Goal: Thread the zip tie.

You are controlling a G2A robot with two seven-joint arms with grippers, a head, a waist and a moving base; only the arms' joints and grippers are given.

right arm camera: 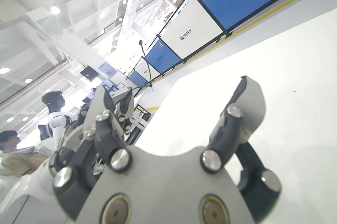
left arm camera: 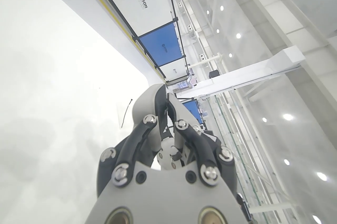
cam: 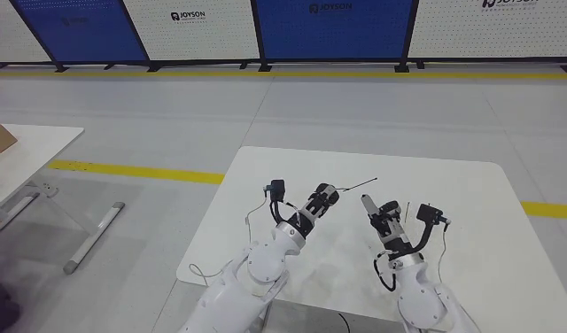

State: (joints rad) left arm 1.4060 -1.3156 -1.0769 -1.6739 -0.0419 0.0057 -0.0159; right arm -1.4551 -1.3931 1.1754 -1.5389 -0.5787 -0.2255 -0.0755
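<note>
The left end effector (cam: 326,194) was closed on one end of a black zip tie (cam: 359,186). The tie pointed from it toward the far right, lifted off the bench (cam: 461,244). The right end effector (cam: 366,201) was open and held nothing, just to the right of the left one. A second zip tie (cam: 407,207) lay flat on the bench, near the right end effector on its right side.
</note>
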